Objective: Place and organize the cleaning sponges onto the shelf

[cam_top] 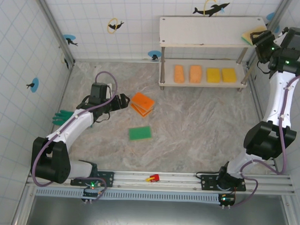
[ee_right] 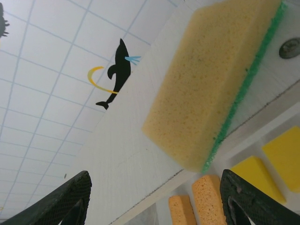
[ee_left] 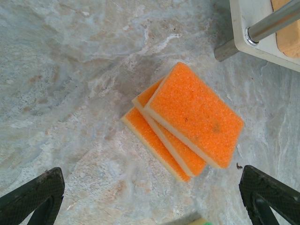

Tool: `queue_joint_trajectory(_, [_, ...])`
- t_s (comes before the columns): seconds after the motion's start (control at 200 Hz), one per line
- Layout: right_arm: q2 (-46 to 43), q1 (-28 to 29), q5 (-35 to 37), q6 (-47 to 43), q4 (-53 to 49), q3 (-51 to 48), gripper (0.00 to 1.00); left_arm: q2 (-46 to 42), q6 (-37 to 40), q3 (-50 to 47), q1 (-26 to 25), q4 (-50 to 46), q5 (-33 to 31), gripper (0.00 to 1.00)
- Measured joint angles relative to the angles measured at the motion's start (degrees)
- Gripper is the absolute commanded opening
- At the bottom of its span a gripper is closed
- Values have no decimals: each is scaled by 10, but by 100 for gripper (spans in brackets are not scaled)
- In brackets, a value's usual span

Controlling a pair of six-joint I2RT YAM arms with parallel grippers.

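The shelf (cam_top: 207,31) stands at the back right. Its lower board holds two pale orange sponges (cam_top: 179,74) and two yellow sponges (cam_top: 213,74). A yellow sponge with a green backing (ee_right: 211,79) lies flat at the right end of the top board (ee_right: 131,154). My right gripper (cam_top: 262,40) hovers open just off it, with nothing between its fingers (ee_right: 70,199). On the table a stack of three orange sponges (ee_left: 187,122) lies fanned out, and a green sponge (cam_top: 140,133) lies flat nearer the arms. My left gripper (cam_top: 122,101) is open beside the stack, its fingers (ee_left: 35,194) spread wide and apart from it.
A green rubber glove (cam_top: 61,118) lies by the left wall behind the left arm. A tiny red object (cam_top: 153,178) sits on the front rail. A grey shelf leg (ee_left: 272,21) stands close behind the orange stack. Tiled walls enclose the table.
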Motion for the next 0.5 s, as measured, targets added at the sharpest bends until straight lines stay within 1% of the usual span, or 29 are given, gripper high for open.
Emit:
queue_joint_trajectory(0.255, [0, 0, -12, 18, 20, -27, 73, 0, 0, 0, 0, 0, 0, 97])
queue_joint_trajectory(0.501, [0, -1, -23, 42, 53, -31, 71, 0, 0, 0, 0, 0, 0, 97])
